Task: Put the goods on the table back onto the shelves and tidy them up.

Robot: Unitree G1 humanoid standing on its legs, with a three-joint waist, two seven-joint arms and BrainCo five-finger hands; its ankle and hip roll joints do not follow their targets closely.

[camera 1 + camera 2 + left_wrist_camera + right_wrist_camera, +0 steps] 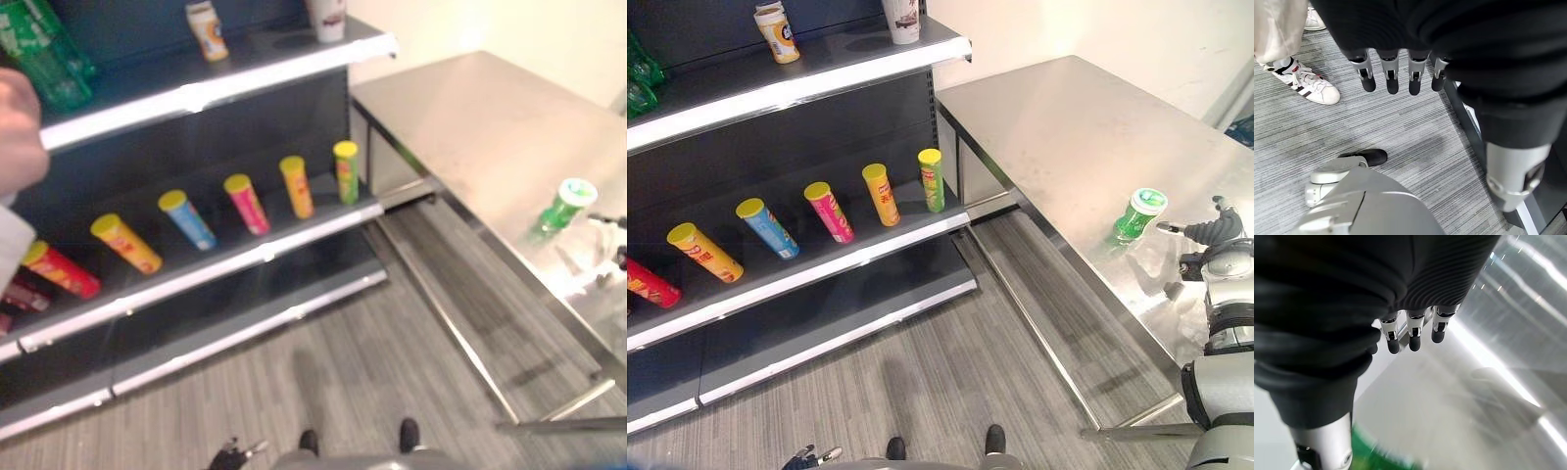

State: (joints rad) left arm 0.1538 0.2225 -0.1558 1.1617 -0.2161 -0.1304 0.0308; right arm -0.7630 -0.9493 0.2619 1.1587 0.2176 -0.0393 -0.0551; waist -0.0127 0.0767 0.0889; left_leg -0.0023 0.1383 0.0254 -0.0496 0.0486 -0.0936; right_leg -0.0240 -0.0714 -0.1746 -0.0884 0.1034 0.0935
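A green cup [1138, 215] with a white lid stands on the steel counter [1068, 127] at the right of the frame. The right hand [1215, 233] hovers just beside it, fingers [1410, 335] relaxed and apart, holding nothing. The left hand [1396, 73] hangs over the floor, fingers straight, empty too. On the shelf [813, 264] at left, a row of tall cans [830, 211] stands in line; two cups [776, 31] sit on the top shelf.
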